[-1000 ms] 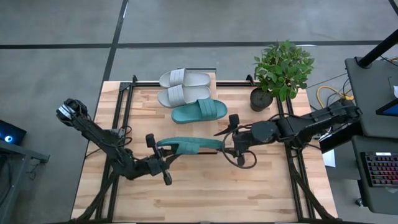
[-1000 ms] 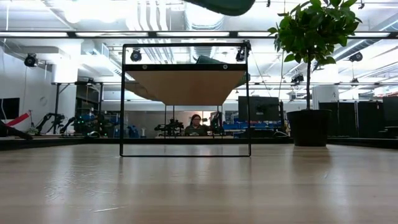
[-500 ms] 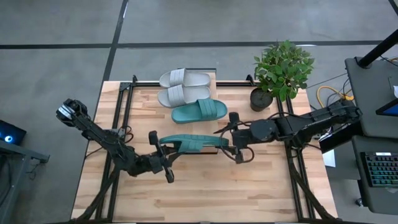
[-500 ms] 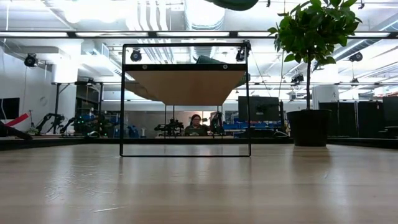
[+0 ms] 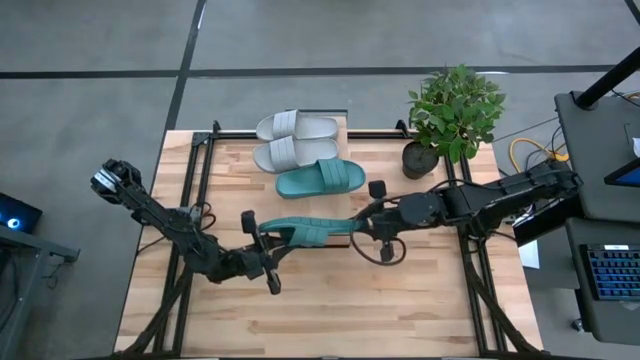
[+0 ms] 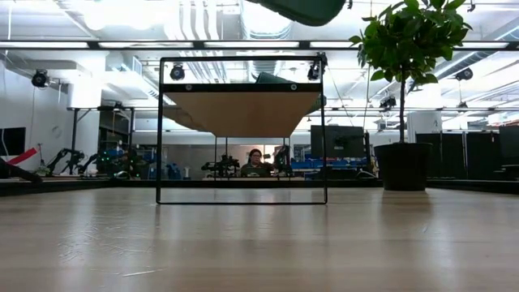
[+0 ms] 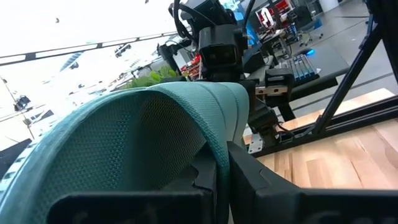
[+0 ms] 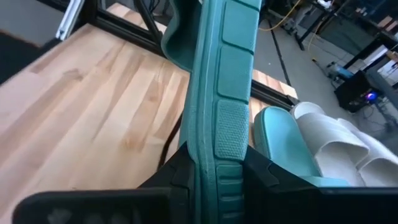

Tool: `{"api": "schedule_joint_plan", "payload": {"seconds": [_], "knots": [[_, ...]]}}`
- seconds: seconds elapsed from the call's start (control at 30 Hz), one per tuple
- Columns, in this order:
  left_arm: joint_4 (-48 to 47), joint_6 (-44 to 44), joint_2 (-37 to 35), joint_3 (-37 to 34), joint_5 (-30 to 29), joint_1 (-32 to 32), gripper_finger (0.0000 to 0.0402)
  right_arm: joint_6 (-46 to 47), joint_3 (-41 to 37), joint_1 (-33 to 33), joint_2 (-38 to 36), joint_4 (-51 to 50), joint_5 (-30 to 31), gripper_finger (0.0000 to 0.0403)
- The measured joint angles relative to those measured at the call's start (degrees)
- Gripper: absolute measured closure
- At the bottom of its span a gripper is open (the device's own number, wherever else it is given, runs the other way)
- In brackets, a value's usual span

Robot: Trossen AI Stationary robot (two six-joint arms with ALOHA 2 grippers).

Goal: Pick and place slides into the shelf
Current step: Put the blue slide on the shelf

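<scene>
A teal slide [image 5: 305, 232] hangs in the air over the table's middle, on its edge, with a gripper shut on each end. My left gripper [image 5: 262, 238] has its left end, and my right gripper [image 5: 360, 228] its right end. The low view shows only its underside [image 6: 296, 8] at the top of the picture. Two pale slides [image 5: 295, 127] [image 5: 290, 153] and another teal slide [image 5: 320, 178] lie side by side on top of the shelf [image 6: 243, 113] at the table's far side. My left gripper pinches the rim of the slide's wide strap [image 7: 214, 134] between its two shut fingers, coming level from the table's left. The strap arches over the fingers, and the slide is clear of the table. My right gripper clasps the sole at the slide's right end [image 8: 217, 149], one finger [image 8: 177, 174] on the footbed side and one [image 8: 264, 177] on the tread side. It comes slanting down from the table's right, along the slide. The slide stands on its edge, clear of the table.
A potted plant [image 5: 450, 115] stands at the far right, close to my right arm. The shelf's dark frame [image 6: 160, 130] rises from the table at the far side. Bare wood [image 5: 330, 300] lies near the front edge. A person [image 6: 255, 162] sits far behind the table.
My right gripper has come a little toward the table's left and has shut on the teal slide's right end. My left gripper has kept its hold, and the slide has stayed up in the air between the two.
</scene>
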Motion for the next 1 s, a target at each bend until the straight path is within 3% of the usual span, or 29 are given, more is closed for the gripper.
{"api": "schedule_joint_plan", "payload": {"seconds": [0.27,0.53,0.67,1.0], "knots": [[-0.13,2.95,-0.02,0.00,3.71,-0.02,0.0359,0.68,1.18,-0.07,-0.44,-1.84,-0.20,0.0344],[-1.74,15.84,-0.11,-0.33,4.29,-0.04,0.0227,1.22,1.86,-0.38,-2.88,-5.23,0.72,0.0344],[-1.03,23.01,-0.24,0.17,1.53,-0.15,0.0183,3.40,1.66,-0.50,-5.01,-8.35,1.09,0.0344],[-1.38,38.94,-0.26,0.33,-8.08,-0.26,0.0169,9.85,0.83,-0.59,-8.33,-9.81,0.68,0.0344]]}}
